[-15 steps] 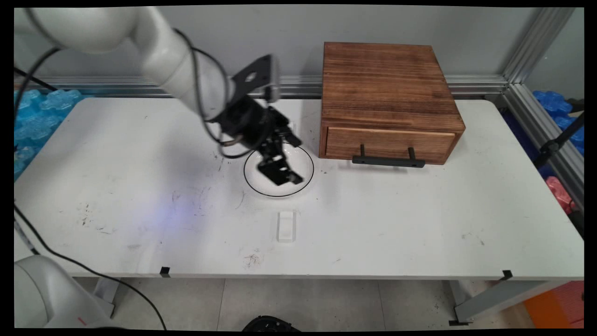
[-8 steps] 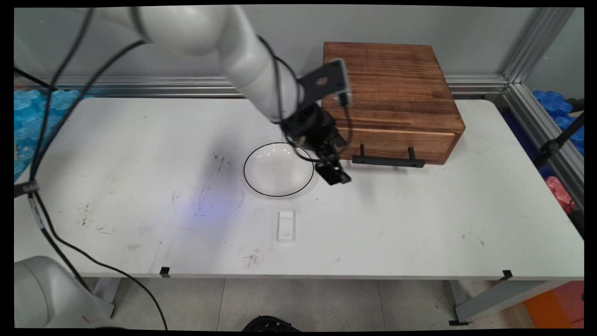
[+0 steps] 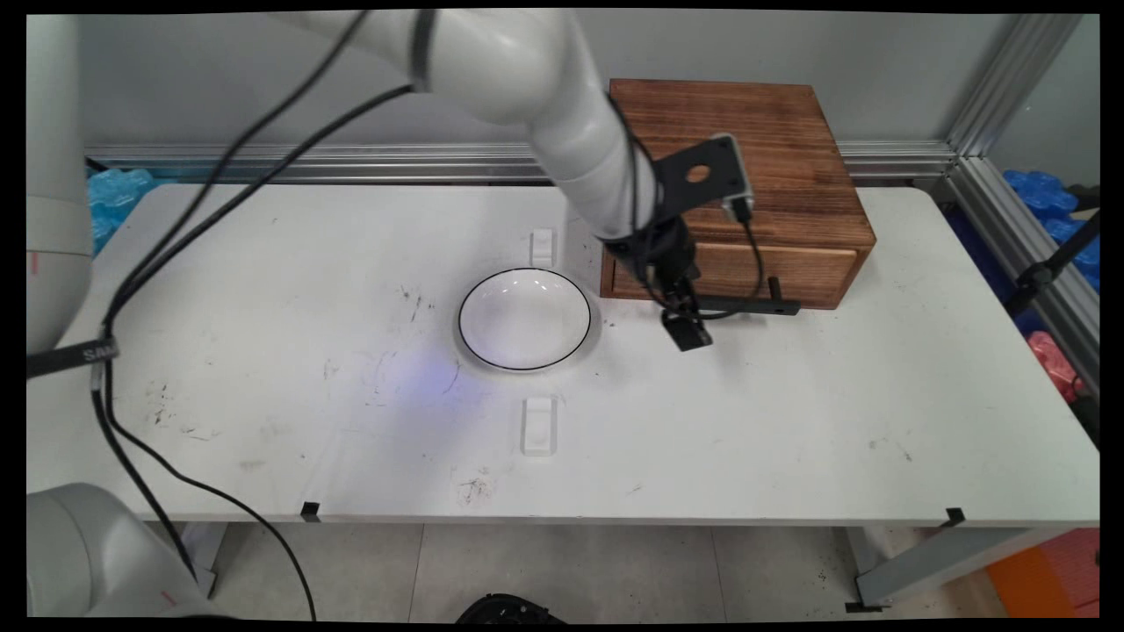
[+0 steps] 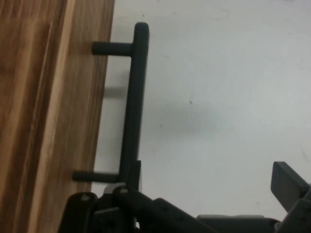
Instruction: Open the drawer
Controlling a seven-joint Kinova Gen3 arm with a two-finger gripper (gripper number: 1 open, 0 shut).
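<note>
One black gripper hangs low over the white table, just in front of a wooden drawer box that sits at the table's far edge, toward the right. Its two fingers are spread apart. In the hand view one finger lies against the near end of the drawer's black bar handle, and the other finger stands clear over bare table. The drawer front looks closed. A white bowl with a thin black rim sits near the table's middle, just beside the box. Two small clear blocks lie on the table: one toward the near edge from the bowl, the other toward the far edge.
</note>
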